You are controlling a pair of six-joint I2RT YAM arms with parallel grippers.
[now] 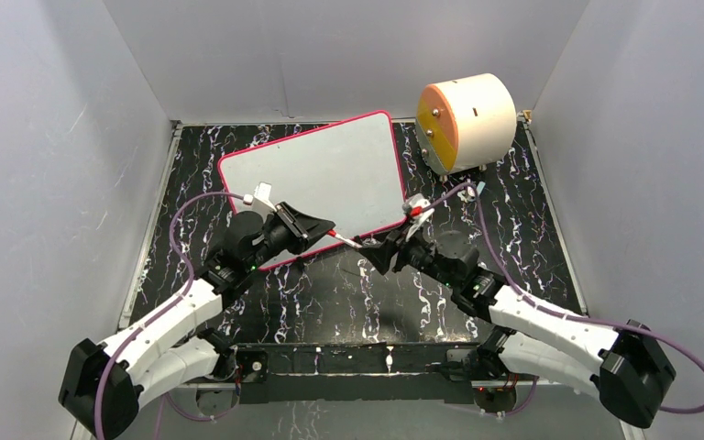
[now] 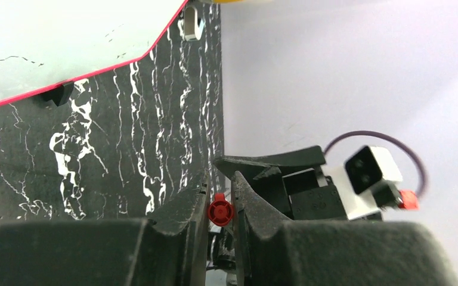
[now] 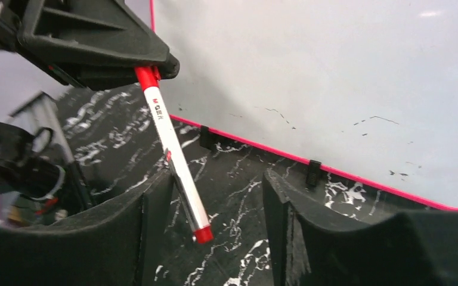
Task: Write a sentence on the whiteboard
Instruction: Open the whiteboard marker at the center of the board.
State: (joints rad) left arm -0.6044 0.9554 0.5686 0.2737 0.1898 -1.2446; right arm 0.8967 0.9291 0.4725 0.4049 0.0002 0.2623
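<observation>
The table point(image 1: 330, 298) is covered with a black surface with white veins like marble, and it is closed in on 3 sides by plain pale grey walls point(image 1: 55, 137). The whiteboard point(image 1: 330, 174) is laid flat on the middle of the table towards the back, turned a little askew, and its pink-red frame is seen all around. Only a few faint dark specks are seen on its glossy face in the wrist views. 2 small black clips point(image 3: 313, 171) are seen at its near edge. A cream cylinder point(image 1: 477, 119) with an orange face is placed at the back right, just beside the board's right corner. The left gripper point(image 1: 325, 229) is clenched on the red end of a marker point(image 3: 170, 149), held above the board's near edge. The marker is tilted down towards the right gripper point(image 3: 214, 190), whose jaws are spread apart, with the marker's other end between them, close to 1 finger.
</observation>
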